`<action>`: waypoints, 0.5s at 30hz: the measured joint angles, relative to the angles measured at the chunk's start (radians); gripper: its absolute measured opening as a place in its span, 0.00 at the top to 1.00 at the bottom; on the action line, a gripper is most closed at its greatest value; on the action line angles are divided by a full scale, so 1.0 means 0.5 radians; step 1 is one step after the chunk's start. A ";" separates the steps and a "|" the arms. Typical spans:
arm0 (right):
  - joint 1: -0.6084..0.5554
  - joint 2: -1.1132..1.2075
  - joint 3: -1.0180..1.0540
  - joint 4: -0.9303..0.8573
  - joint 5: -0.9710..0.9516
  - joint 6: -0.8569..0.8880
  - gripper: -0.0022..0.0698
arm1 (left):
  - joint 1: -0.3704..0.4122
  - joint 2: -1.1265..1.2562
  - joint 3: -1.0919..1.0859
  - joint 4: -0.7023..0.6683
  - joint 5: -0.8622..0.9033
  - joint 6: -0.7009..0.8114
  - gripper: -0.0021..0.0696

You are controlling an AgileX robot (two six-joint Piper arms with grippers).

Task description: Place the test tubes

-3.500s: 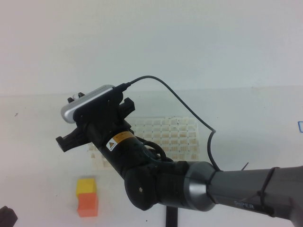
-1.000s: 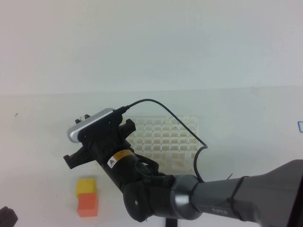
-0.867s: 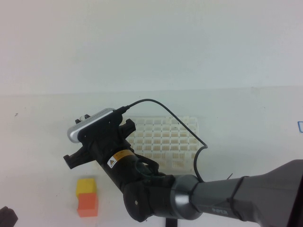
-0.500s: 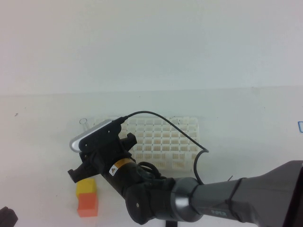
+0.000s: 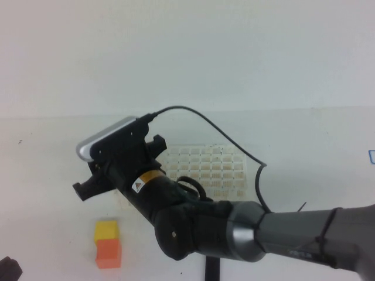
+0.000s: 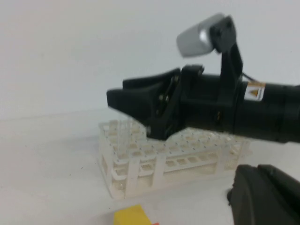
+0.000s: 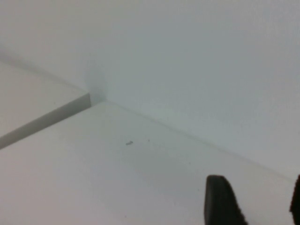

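Remote-driving this one. The right gripper (image 6: 123, 100) hangs just over the far left corner of the white tube rack (image 6: 164, 161), and in the right wrist view (image 7: 260, 206) its fingers are spread wide with only bare surface between them, so it's carrying nothing. The test tubes (image 6: 121, 134) are faint clear shapes, and I think they stand in the corner cells right below the fingertips. As far as I can tell their long axis is vertical with the mouths pointing up at the gripper, but they're too see-through to count. The rack's long side runs back from the fingertips, under the wrist.

My worry is that the open fingers sit low and close above those tube tops. A sideways swing or a small drop could clip a rim, tip a tube, or drag the light rack across the surface (image 5: 47, 158). From the high view the arm covers that corner of the rack, so I can't check clearance there. The yellow and orange block (image 5: 107, 243) sits below the right gripper on my side, near enough to get bumped on the pull-back. The left gripper (image 5: 7, 270) is parked well off to that side, and I can't tell how it's set.
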 joint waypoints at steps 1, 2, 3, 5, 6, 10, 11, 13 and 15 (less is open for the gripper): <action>0.000 -0.023 0.000 0.000 0.000 -0.011 0.52 | 0.000 0.000 0.000 0.000 0.000 0.000 0.97; 0.000 -0.044 0.000 0.000 0.002 -0.013 0.52 | 0.000 0.000 0.000 0.000 0.000 0.000 0.97; 0.000 -0.079 0.004 0.000 0.014 -0.019 0.52 | 0.000 0.000 0.000 0.000 0.000 0.000 0.97; 0.000 -0.143 0.007 0.000 0.031 -0.033 0.52 | 0.000 0.000 0.000 0.000 0.000 0.000 0.97; 0.000 -0.183 0.007 0.000 0.035 -0.043 0.52 | 0.000 0.000 0.000 0.000 0.000 0.000 0.97; 0.000 -0.389 0.007 -0.057 0.046 -0.108 0.52 | 0.000 0.000 0.000 0.000 0.000 0.000 0.97; 0.000 -0.442 0.007 -0.087 0.046 -0.113 0.53 | 0.000 0.000 0.000 0.000 0.000 0.000 0.97; 0.000 -0.575 0.007 -0.191 0.046 -0.126 0.60 | 0.000 0.000 0.000 0.000 0.000 0.000 0.97; 0.000 -0.713 0.020 -0.310 0.046 -0.135 0.74 | 0.000 0.000 0.000 0.000 0.000 0.000 0.97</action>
